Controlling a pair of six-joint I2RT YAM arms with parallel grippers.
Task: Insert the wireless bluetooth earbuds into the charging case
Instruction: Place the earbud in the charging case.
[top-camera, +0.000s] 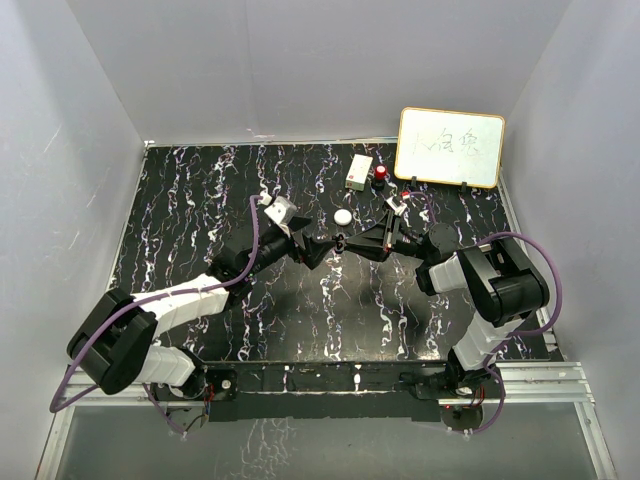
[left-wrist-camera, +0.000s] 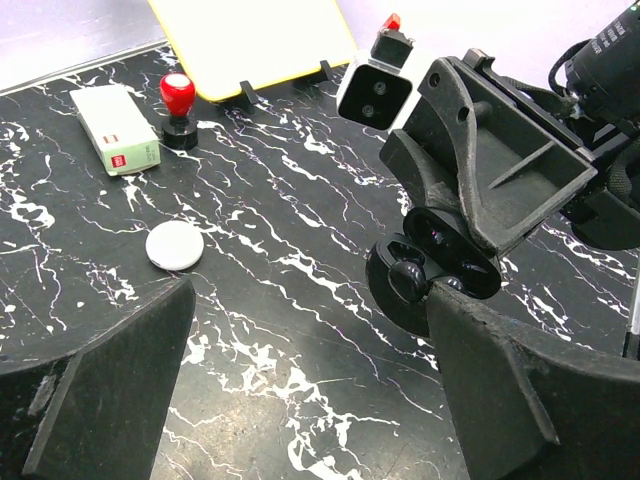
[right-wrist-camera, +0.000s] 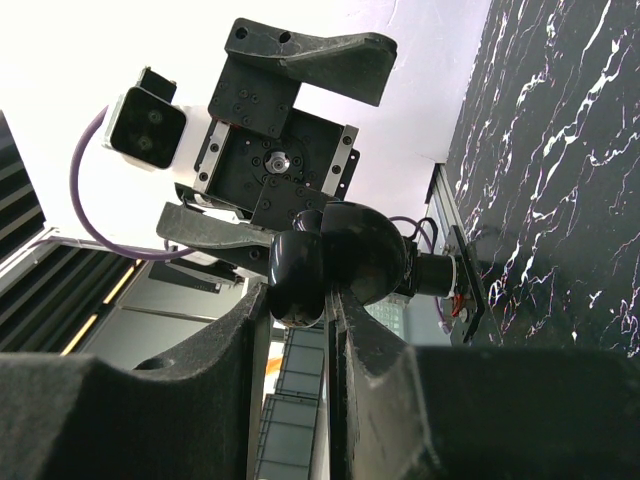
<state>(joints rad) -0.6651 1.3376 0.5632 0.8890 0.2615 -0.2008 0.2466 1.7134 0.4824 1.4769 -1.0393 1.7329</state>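
Observation:
My right gripper (top-camera: 347, 242) (right-wrist-camera: 300, 305) is shut on the black round charging case (right-wrist-camera: 335, 258), holding it in the air over the table's middle. In the left wrist view the case (left-wrist-camera: 455, 262) hangs open, lid and base spread. A glossy black lump (left-wrist-camera: 405, 278) sits in one half; I cannot tell whether it is an earbud. No loose earbuds show on the table. My left gripper (top-camera: 318, 249) (left-wrist-camera: 310, 385) is open wide and empty. Its right finger (left-wrist-camera: 500, 380) is close beside the case's lower edge.
A white round puck (top-camera: 343, 217) (left-wrist-camera: 174, 245) lies just behind the grippers. A white-green box (top-camera: 359, 171) (left-wrist-camera: 115, 128) and a red-topped stamp (top-camera: 381, 174) (left-wrist-camera: 178, 97) stand at the back. A yellow-framed whiteboard (top-camera: 450, 147) (left-wrist-camera: 250, 40) leans at the back right.

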